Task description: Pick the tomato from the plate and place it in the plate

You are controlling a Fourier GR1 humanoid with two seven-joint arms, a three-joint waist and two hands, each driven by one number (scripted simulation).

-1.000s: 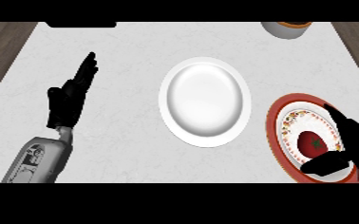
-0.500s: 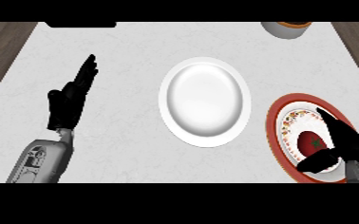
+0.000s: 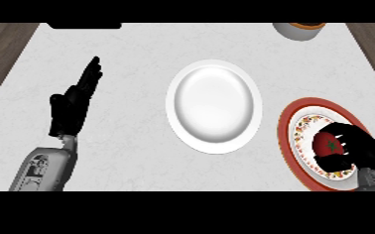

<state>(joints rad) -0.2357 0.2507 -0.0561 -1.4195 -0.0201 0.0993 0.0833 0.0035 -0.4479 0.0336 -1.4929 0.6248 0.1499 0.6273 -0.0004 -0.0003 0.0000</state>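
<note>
A red tomato (image 3: 325,144) with a green stem lies on the red-rimmed patterned plate (image 3: 302,118) at the right edge of the counter. My right hand (image 3: 354,149) covers the tomato's right side, fingers and thumb curled round it. A plain white plate (image 3: 214,105) sits bare in the middle of the counter. My left hand (image 3: 73,104) rests open at the left, fingers straight and pointing up, well away from both plates.
A grey bowl with an orange rim (image 3: 300,29) stands at the counter's back right. A black object (image 3: 84,25) lies along the back edge at the left. Bare white counter (image 3: 132,69) lies between the left hand and the white plate.
My right hand has slid left over the red-rimmed plate and closed round the tomato. The left hand and both plates have stayed put.
</note>
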